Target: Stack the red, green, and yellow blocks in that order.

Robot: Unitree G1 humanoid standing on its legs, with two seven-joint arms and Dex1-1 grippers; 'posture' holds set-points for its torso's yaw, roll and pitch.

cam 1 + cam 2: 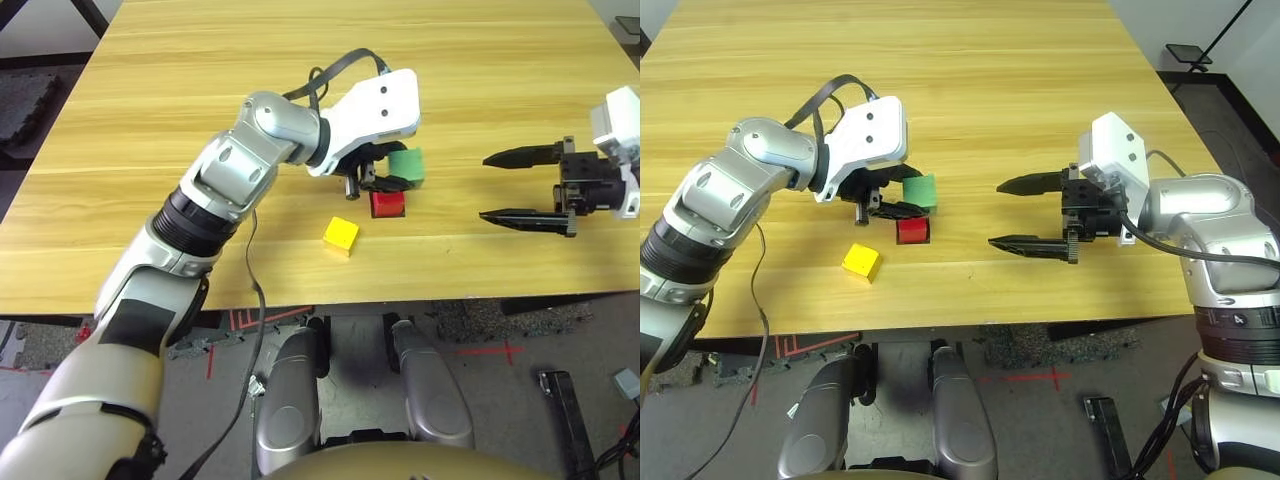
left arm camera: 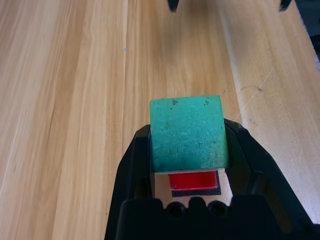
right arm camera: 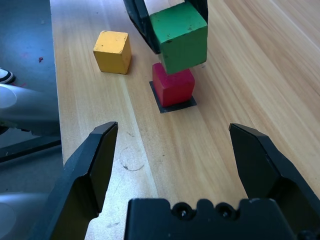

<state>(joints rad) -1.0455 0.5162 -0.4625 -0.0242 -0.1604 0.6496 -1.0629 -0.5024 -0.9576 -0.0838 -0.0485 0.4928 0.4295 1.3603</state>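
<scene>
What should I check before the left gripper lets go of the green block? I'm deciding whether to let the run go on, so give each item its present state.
1. Left gripper holds the green block firmly between its fingers: ok.
2. Red block sits on the black square patch, ready as base: ok.
3. Green block centred over the red block: not ok, it looks offset and tilted in the right wrist view.
4. Green block resting on the red block: cannot tell; it appears to sit just above it.
5. Yellow block is apart from the stack, free to pick up: ok.
6. Right gripper is open and away from the stack: ok.
</scene>
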